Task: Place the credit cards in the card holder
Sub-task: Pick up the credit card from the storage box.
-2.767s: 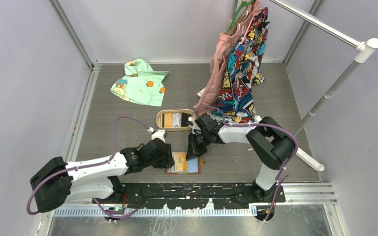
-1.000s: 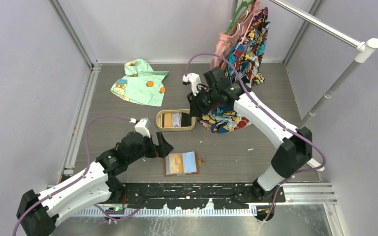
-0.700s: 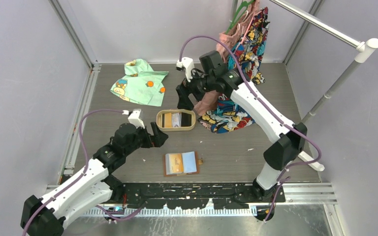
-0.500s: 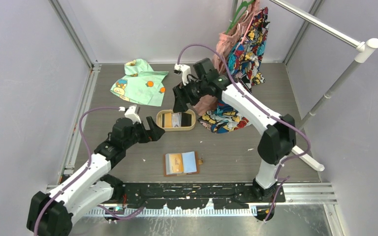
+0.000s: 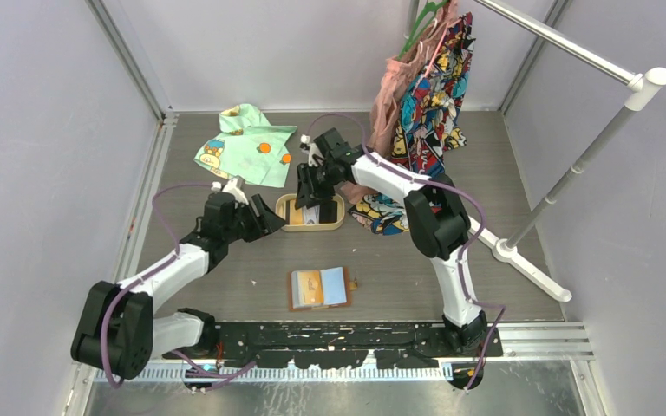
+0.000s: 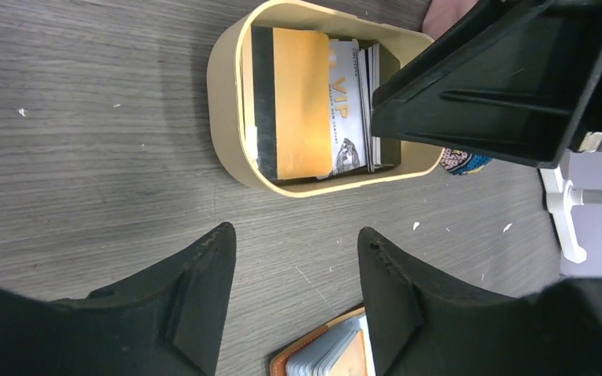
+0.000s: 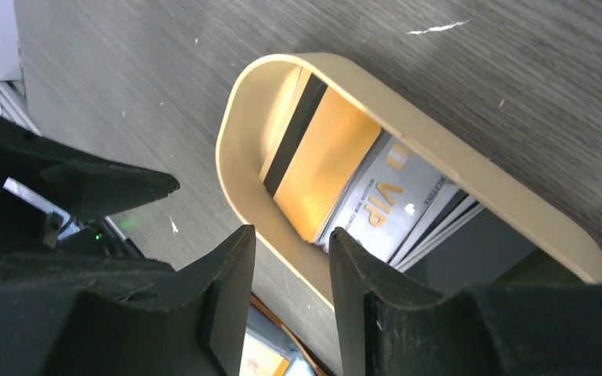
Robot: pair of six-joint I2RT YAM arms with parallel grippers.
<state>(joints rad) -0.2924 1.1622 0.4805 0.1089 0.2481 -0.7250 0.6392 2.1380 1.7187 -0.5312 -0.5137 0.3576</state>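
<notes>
Dropping from beyond the tan oval tray (image 5: 329, 227) to right above it with the right gripper (image 5: 311, 191), pointing the fingers down toward the tray's right half, keeping the jaws apart and grasping nothing. Sliding in toward the tray's left end with the left gripper (image 5: 266, 217), likewise spread and holding nothing, hovering just short of the rim without touching it.

Blocking part of the tray from the top camera with the right gripper. Hiding all but thin edges of the lower credit cards (image 6: 337, 110) under the orange card (image 6: 302, 102) with its black stripe and the silver VIP card (image 6: 347, 117) beside it, making a count impossible. Cropping the card holder (image 5: 321, 288) to a brown corner at the bottom edge of both wrist views. Covering the tray's far right end in the left wrist view with the right gripper's black housing.

Leaving the card holder lying open on the table (image 5: 416, 286), nearer the arm bases and well apart from the tray, in the same spot as before, still showing one orange and one light blue card in its slots. Keeping the stacked cards in the tray as they were.
</notes>
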